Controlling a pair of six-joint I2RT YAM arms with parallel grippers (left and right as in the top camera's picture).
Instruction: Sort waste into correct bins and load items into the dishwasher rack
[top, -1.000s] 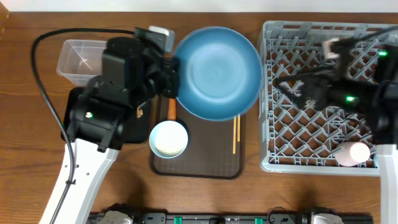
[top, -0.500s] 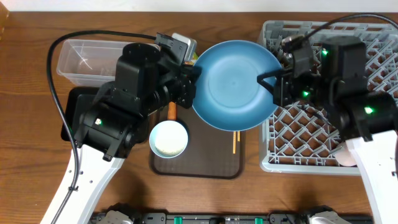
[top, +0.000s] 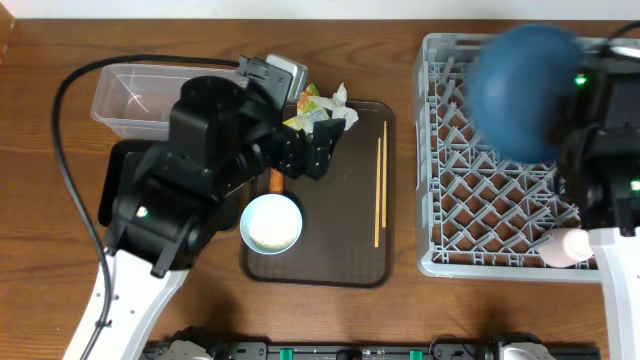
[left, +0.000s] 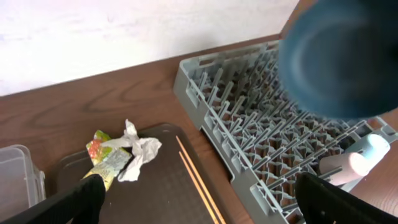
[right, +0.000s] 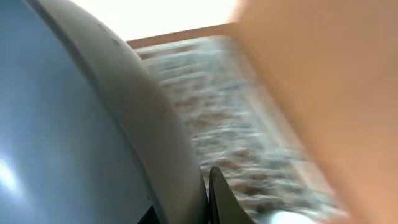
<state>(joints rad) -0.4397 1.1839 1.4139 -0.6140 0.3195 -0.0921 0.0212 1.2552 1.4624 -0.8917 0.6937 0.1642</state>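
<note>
Nearest me, the white bowl (top: 270, 225) holding rice is sitting on the dark brown serving tray (top: 340, 245). A small pale pink cup (top: 568, 246) is lying in the near right corner of the large grey plastic dishwasher rack (top: 428, 200). My left gripper (left: 199, 185) is hanging over the tray, fingers spread wide and gripping nothing. Beyond it, the pair of thin wooden chopsticks (top: 380, 190) is lying on the tray. At the tray's far edge the crumpled yellow-green wrapper (left: 106, 158) is touching the white crumpled tissue (left: 140, 149).

Farthest out, the large dark blue round dish (top: 520, 90) is hanging in the air over the rack's far half. My right gripper (right: 205, 196) is apparently pinching its rim, though blur is making that hard to confirm.

I am worrying about that rim-only hold. The dish could slip onto the pegs, or land flat across them instead of slotting between. A careless descent by the left arm could also clip the bowl and spill rice.

The left wrist view is showing the dish clear above the pegs, a height the overhead view cannot give. Only the right wrist view is showing a dark finger against the rim. Only the overhead view is showing the bowl.
</note>
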